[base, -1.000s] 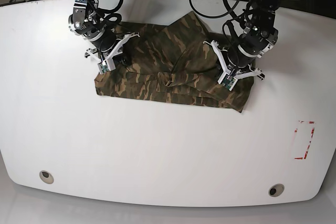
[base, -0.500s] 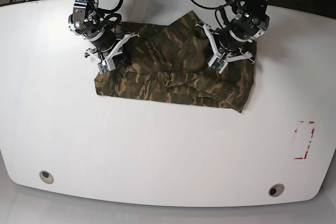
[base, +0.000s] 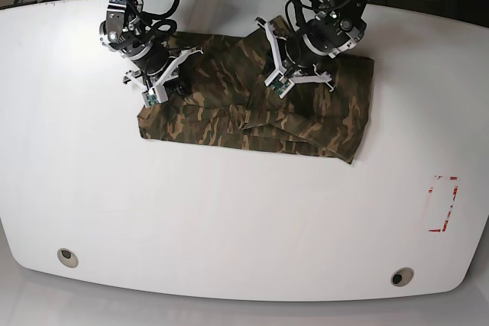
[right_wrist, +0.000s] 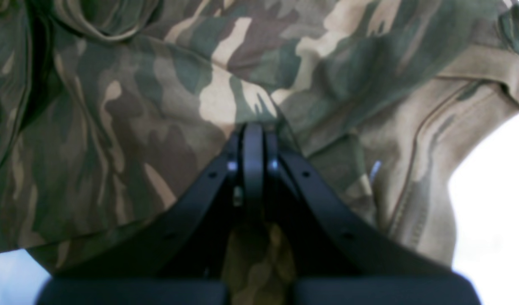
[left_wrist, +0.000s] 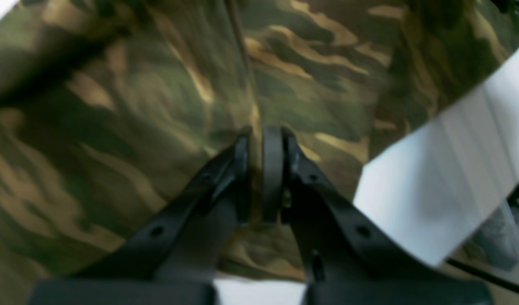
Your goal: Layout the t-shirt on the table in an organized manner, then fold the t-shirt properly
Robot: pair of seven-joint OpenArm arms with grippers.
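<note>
Camouflage cloth t-shirt (base: 252, 112) lies bunched along far side of white glossy tabletop (base: 229, 211), long axis sideways; left hand (base: 294, 85) shut above its middle, right hand (base: 157, 89) shut above one end

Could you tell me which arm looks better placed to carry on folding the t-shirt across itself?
Probably the left gripper: shut above the t-shirt, over its middle; the right gripper sits at its edge.

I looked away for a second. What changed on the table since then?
The left gripper, jaws shut, swept from the t-shirt's edge inward across it, toward the other arm. The right gripper stayed put, shut above the cloth; the shirt's outline on the table barely changed.
</note>
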